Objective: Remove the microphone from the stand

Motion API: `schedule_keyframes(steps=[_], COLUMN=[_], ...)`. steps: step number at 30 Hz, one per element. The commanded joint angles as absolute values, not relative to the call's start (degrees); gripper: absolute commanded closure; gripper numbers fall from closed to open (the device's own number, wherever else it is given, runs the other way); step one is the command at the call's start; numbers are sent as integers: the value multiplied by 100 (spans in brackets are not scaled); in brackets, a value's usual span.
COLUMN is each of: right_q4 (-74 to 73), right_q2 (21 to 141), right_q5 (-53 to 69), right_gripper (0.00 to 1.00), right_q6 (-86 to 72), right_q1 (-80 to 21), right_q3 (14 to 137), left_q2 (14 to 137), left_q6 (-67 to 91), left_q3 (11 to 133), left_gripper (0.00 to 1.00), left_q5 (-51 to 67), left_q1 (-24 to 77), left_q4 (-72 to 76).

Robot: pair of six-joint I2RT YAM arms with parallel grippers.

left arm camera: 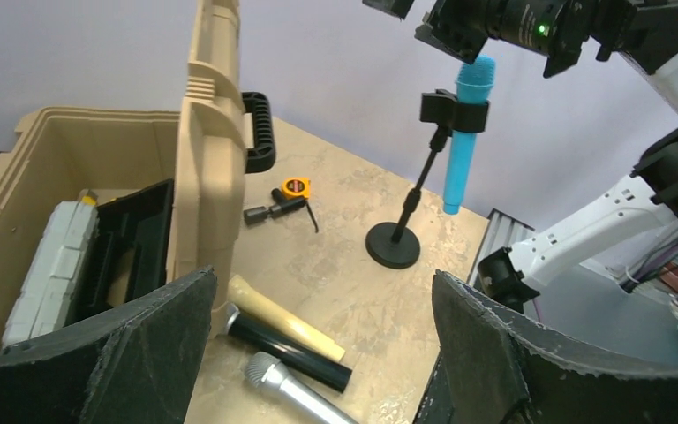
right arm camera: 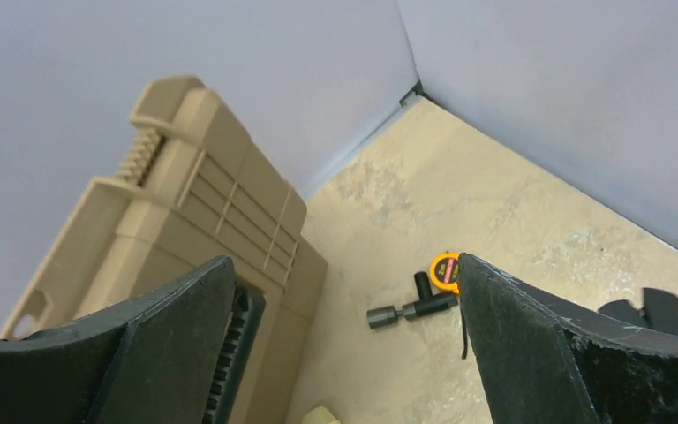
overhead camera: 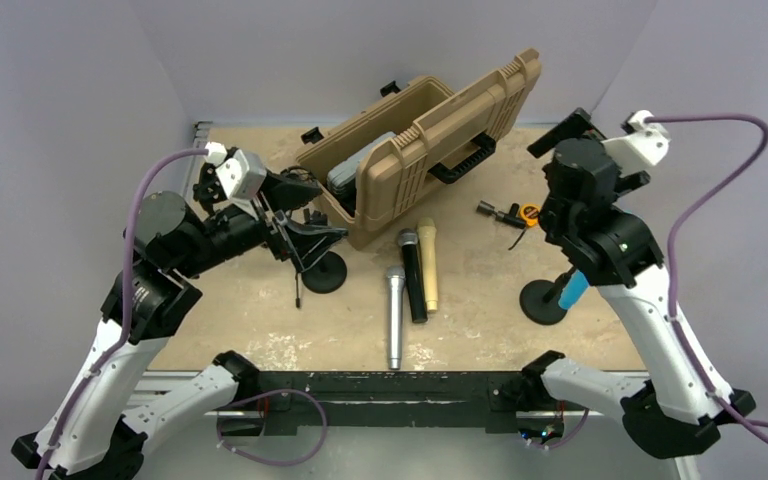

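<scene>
R gripper (right arm camera: 342, 265): jaws wide apart, nothing btwn them, hanging just above the stand (left arm camera: 393, 245). Blue mic (left arm camera: 463, 141) sits upright, clipped in that stand, prob. untouched. L gripper (left arm camera: 322, 278) is spread wide too, empty, well left of the stand, beyond three loose mics (overhead camera: 415, 280).

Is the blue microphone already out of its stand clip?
No, the blue microphone sits upright in the black clip on top of the stand.
</scene>
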State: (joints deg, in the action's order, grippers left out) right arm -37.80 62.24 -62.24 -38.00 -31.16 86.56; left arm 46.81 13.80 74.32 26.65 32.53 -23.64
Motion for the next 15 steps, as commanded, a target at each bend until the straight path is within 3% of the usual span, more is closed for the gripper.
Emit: schedule_keyframes(steps=[1,7,15], right_q4=[-3598,-2531,-1486], right_q2=[5883,5659,5099], right_q5=[-6052,-5289,-4207], right_gripper=[5,5,6], right_q6=[-3638,-2850,-2314], right_q1=[-3036,-3041,-3041], right_q3=[8945,8964,8551], left_q2=[4661,5176,6259], left_q6=[1283,1305,832], left_q3=[7346,7593,7408], left_gripper=[11,13,8], left_q5=[2989,2754,529], left_q1=[3504,4295,6516], left_q4=[-1961,-1980,-861])
